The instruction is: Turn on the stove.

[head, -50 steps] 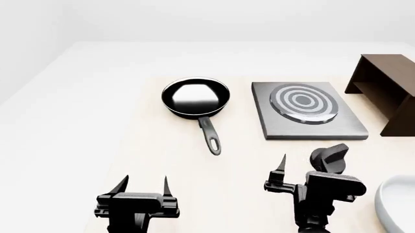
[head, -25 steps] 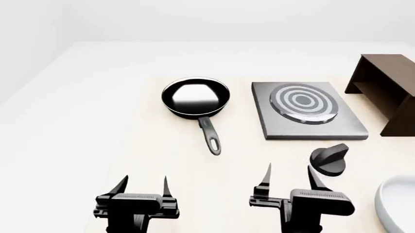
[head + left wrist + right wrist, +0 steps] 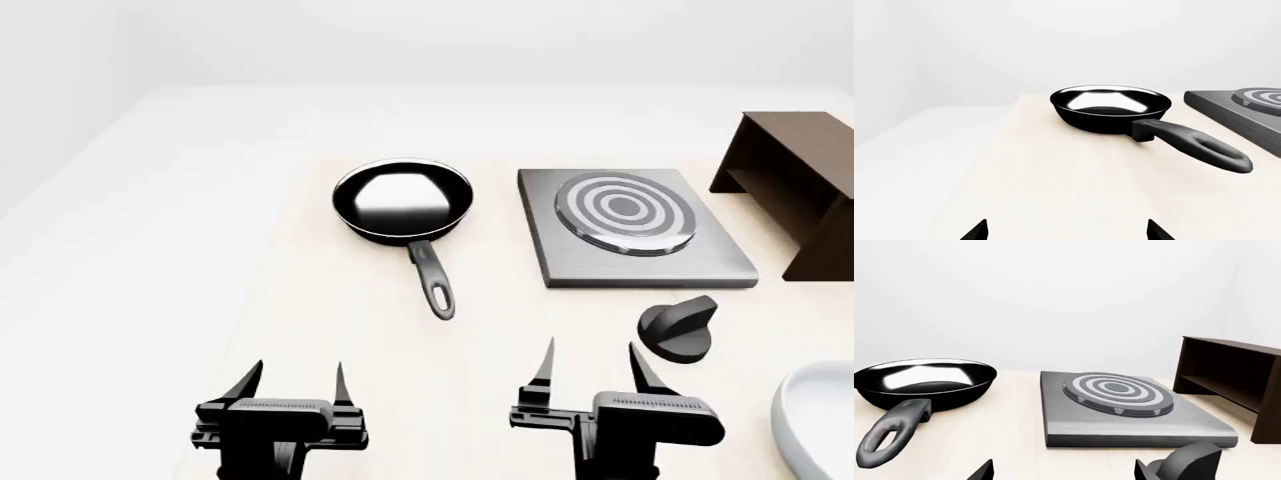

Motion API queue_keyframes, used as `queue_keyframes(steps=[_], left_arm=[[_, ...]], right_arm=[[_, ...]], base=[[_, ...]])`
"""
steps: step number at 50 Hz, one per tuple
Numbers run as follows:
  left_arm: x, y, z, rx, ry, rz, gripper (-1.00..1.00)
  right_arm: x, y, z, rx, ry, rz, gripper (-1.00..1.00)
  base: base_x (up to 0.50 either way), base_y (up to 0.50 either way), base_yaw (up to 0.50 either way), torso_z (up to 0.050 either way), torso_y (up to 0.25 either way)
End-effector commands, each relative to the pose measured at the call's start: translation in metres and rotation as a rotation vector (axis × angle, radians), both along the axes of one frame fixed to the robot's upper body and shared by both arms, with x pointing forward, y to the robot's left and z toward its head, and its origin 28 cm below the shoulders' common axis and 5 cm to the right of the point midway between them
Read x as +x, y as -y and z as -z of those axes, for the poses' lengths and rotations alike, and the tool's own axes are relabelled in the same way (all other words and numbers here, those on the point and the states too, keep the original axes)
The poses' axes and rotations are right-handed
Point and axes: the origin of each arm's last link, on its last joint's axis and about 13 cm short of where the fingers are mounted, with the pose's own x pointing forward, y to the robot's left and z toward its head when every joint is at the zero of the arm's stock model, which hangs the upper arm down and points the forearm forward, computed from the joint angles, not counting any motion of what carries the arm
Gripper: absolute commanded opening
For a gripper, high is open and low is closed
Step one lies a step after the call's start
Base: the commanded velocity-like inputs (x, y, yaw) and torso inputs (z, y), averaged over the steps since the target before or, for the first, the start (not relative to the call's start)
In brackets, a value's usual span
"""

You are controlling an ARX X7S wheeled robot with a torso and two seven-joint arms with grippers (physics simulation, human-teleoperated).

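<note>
The stove point(image 3: 627, 235) is a flat grey square plate with concentric burner rings, right of centre on the table; it also shows in the right wrist view point(image 3: 1121, 410). Its black round knob point(image 3: 677, 327) lies apart, in front of the plate, its ridge slanted; the right wrist view shows it point(image 3: 1191, 463) beside one fingertip. My right gripper point(image 3: 594, 368) is open and empty, just left of and nearer than the knob, not touching it. My left gripper point(image 3: 294, 383) is open and empty at the near left.
A black frying pan point(image 3: 403, 202) with its handle point(image 3: 433, 282) pointing toward me sits left of the stove. A dark brown box-like shelf point(image 3: 798, 180) stands at the far right. A pale round rim point(image 3: 811, 420) shows at the near right edge.
My right gripper has drawn back and left off the knob and turned level; it was over the knob a second ago. The knob now lies uncovered. The left arm has not moved.
</note>
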Motion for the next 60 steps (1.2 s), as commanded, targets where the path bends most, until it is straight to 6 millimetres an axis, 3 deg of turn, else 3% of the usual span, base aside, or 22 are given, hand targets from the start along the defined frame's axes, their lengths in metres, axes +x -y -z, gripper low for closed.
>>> queue_keyframes(steps=[1,14,29,60], left_arm=[[0.0,0.0,0.0,0.0,0.002,-0.002,1.0],[-0.001,0.0,-0.001,0.0,0.006,0.0,1.0],[-0.022,-0.001,-0.021,-0.021,0.079,0.015,1.0],[-0.022,0.0,-0.02,-0.016,0.083,0.023,1.0]], right_arm=[[0.0,0.0,0.0,0.001,0.0,-0.003,1.0],[-0.003,-0.001,-0.002,0.006,0.017,-0.007,1.0],[-0.031,-0.003,-0.018,0.012,0.106,-0.042,1.0],[-0.031,-0.004,-0.018,0.003,0.109,-0.039,1.0]], base=[[0.0,0.0,0.0,0.0,0.0],[0.0,0.0,0.0,0.0,0.0],[0.0,0.0,0.0,0.0,0.0],[0.0,0.0,0.0,0.0,0.0]])
